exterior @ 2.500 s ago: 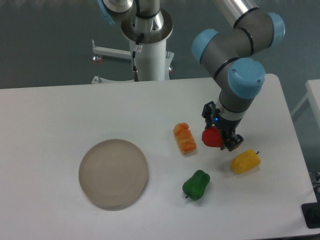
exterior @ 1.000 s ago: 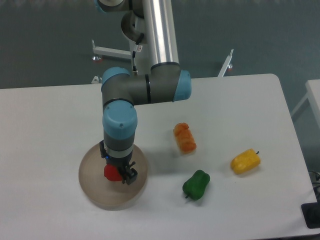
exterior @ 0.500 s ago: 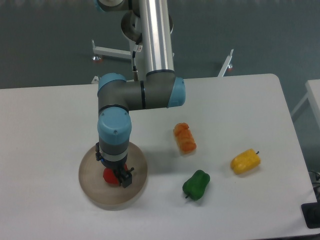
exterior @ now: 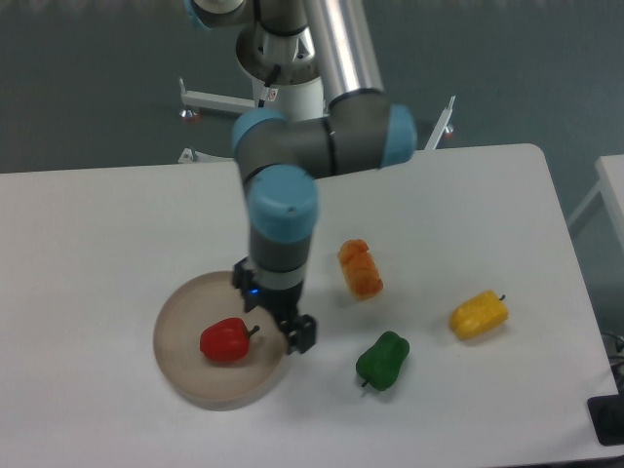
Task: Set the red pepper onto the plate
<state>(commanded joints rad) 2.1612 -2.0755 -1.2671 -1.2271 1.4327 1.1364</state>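
Looking at the near side of the bench (exterior: 88, 234) first, I see the plate (exterior: 185, 366) with the red pepper (exterior: 225, 340) lying on it, stem pointing right, free of the arm. Green pepper (exterior: 382, 361) sits right of the plate, yellow pepper (exterior: 479, 315) further right. The gripper (exterior: 274, 308) hangs over the plate's right rim, jaws spread and holding nothing. An orange ridged piece (exterior: 360, 268) lies behind, mid-bench.

view: single fixed camera | high, looking steeply down | faces table (exterior: 117, 214) and arm base (exterior: 292, 97) | mid-range
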